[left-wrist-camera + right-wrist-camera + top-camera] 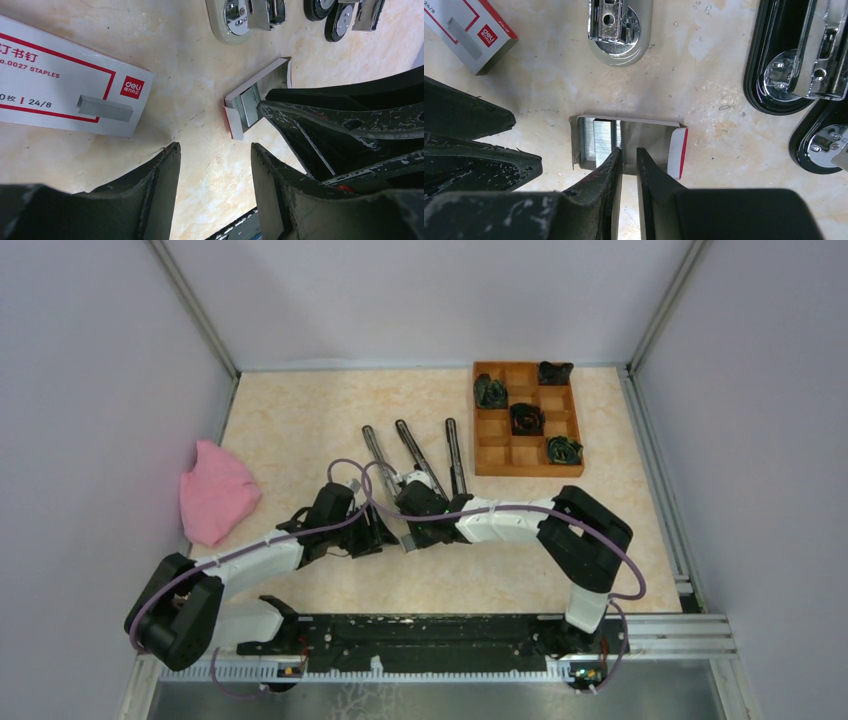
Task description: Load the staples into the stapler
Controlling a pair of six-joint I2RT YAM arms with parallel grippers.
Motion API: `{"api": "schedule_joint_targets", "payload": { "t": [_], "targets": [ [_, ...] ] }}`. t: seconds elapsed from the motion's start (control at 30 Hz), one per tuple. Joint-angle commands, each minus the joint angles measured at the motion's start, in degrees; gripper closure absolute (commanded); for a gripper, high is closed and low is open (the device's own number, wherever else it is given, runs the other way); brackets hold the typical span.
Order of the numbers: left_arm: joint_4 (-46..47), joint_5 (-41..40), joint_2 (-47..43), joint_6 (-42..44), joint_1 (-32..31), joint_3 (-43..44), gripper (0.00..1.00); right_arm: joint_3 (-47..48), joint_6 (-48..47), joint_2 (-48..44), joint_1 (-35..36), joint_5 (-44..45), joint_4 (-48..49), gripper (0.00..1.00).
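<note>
Three staplers lie opened flat side by side: a grey one (380, 452) (620, 30) (235, 17) and two black ones (455, 455) (794, 55). A small open cardboard tray (651, 135) (272, 75) with a red-edged flap holds a silvery block of staples (596, 142) (247, 107). The white-and-red staples box (471, 30) (65, 85) lies to its left. My right gripper (629, 150) (410, 533) has its tips at the tray's near wall beside the staples, nearly shut with a narrow gap and nothing visibly in it. My left gripper (215, 150) (372, 537) is open and empty over bare table.
A pink cloth (215, 490) lies at the left edge. A wooden compartment tray (478, 420) with dark bundles stands at the back right. The two grippers are close together, and the right gripper's fingers (300, 120) fill the right side of the left wrist view.
</note>
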Motion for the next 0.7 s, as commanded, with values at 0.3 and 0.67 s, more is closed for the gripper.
{"api": "schedule_joint_targets", "payload": {
  "t": [0.3,0.67],
  "targets": [
    [1.7,0.86,0.72,-0.52,0.21,-0.45,0.41,5.32,-1.51,0.3,2.47,6.67,-3.67,0.87],
    [0.93,-1.02,-2.6,-1.8,0.83,-2.23,0.41,6.05,-2.51,-1.32,3.09,2.67,-1.31,0.79]
  ]
}}
